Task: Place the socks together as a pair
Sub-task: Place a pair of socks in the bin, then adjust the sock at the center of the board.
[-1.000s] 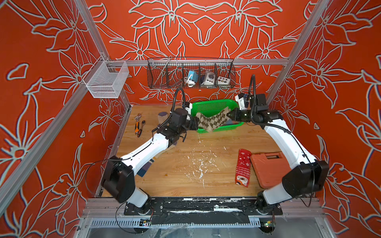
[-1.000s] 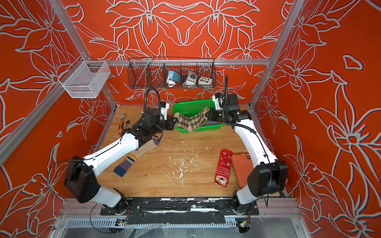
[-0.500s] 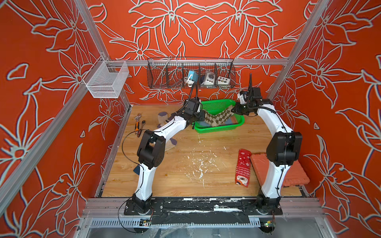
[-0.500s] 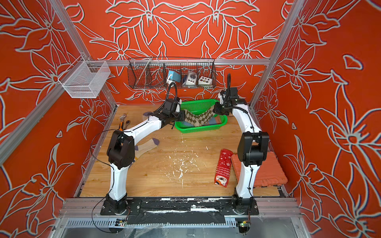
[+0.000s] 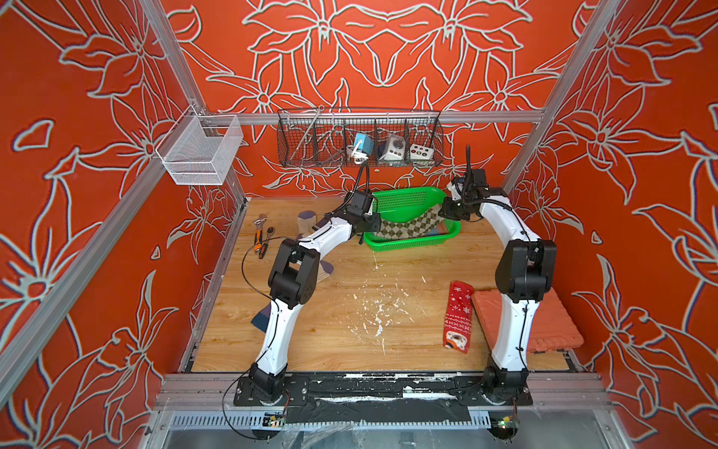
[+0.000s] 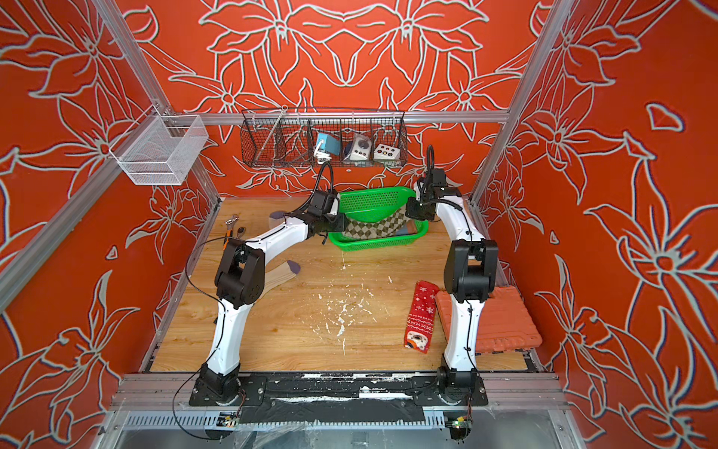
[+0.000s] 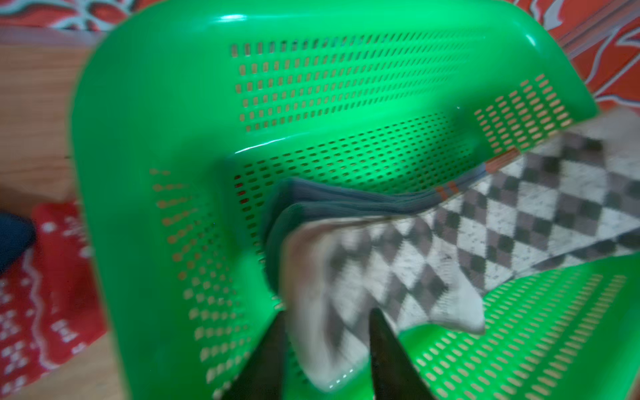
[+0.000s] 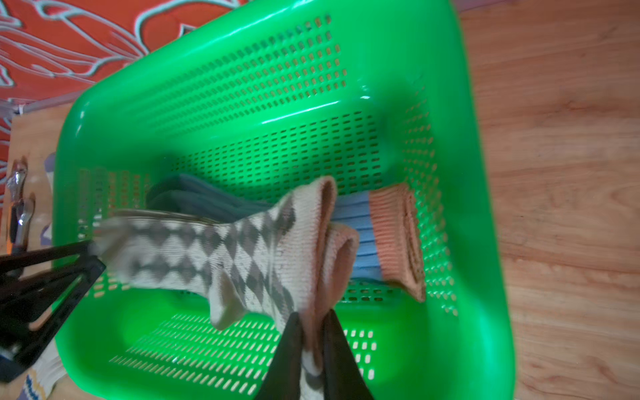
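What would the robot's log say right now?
argyle socks: in basket, over blue socks | left fingers: open at toes | right fingers: shut on cuffs

Two white-and-black arms, nothing fancy

The left arm (image 5: 330, 233) and right arm (image 5: 501, 221) both have glossy white shells with chunky black joint housings (image 5: 291, 274), bolted on black base plates (image 5: 295, 392). Thin black cables (image 5: 243, 266) loop loose along the links. The fingers (image 7: 388, 363) are flat black blades tapering to points.
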You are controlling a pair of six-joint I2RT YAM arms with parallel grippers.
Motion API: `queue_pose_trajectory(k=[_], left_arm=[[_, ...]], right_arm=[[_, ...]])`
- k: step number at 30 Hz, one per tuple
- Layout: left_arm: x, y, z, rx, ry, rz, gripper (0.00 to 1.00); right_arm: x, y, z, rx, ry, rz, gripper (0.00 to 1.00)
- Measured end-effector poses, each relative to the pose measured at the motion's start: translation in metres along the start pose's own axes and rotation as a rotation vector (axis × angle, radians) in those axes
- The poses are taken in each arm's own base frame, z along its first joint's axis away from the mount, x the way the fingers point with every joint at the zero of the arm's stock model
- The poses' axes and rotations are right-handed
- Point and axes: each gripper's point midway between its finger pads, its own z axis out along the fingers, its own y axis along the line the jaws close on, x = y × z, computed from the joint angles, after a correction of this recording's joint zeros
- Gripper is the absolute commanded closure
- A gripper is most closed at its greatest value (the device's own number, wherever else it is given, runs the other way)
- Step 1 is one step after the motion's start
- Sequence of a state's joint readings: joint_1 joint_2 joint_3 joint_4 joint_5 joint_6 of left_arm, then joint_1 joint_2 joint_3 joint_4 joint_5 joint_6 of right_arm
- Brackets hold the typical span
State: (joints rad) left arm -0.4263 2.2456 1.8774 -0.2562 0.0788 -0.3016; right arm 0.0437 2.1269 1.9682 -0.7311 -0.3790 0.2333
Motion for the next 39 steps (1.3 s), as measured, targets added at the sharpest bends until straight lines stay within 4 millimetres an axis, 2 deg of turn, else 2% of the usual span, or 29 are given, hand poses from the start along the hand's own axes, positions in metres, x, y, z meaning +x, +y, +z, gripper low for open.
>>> queue_pose_trajectory(k=[5, 7, 11, 14, 16, 18, 20, 23, 25, 28, 30, 34, 39], left_arm=[[-0.010, -0.005, -0.011, 0.009, -0.022, 0.015, 0.41], [-0.009, -0.003, -0.024, -0.003, -0.028, 0.016, 0.41], [-0.010, 0.004, -0.070, -0.036, -0.068, 0.013, 0.39], [-0.015, 0.013, -0.113, -0.045, -0.136, -0.003, 0.31], [-0.019, 0.032, -0.137, -0.064, -0.192, -0.032, 0.28], [-0.018, 0.057, -0.147, -0.097, -0.220, -0.066, 0.28], [-0.011, 0.088, -0.146, -0.142, -0.223, -0.105, 0.28], [0.012, 0.140, -0.133, -0.223, -0.177, -0.172, 0.28], [0.025, 0.170, -0.124, -0.268, -0.144, -0.213, 0.28], [0.025, 0.199, -0.111, -0.313, -0.128, -0.248, 0.28], [0.010, 0.208, -0.098, -0.320, -0.140, -0.252, 0.28], [-0.033, 0.211, -0.069, -0.304, -0.186, -0.241, 0.28], [-0.077, 0.216, -0.028, -0.295, -0.219, -0.215, 0.31]], right_arm=[[-0.008, -0.002, -0.009, 0.036, -0.030, -0.016, 0.60], [-0.006, -0.001, -0.019, 0.041, -0.040, -0.016, 0.57], [0.005, 0.011, -0.052, 0.029, -0.065, -0.020, 0.54], [0.019, 0.031, -0.086, -0.020, -0.109, -0.031, 0.53], [0.035, 0.048, -0.107, -0.074, -0.140, -0.040, 0.53], [0.056, 0.068, -0.121, -0.143, -0.159, -0.052, 0.54], [0.081, 0.087, -0.126, -0.212, -0.161, -0.059, 0.56], [0.122, 0.106, -0.121, -0.288, -0.115, -0.066, 0.57], [0.146, 0.110, -0.112, -0.311, -0.074, -0.068, 0.57], [0.176, 0.101, -0.099, -0.304, -0.029, -0.056, 0.58], [0.196, 0.093, -0.089, -0.297, 0.001, -0.041, 0.58], [0.220, 0.086, -0.073, -0.295, 0.040, -0.019, 0.59], [0.218, 0.093, -0.063, -0.314, 0.032, -0.045, 0.61]])
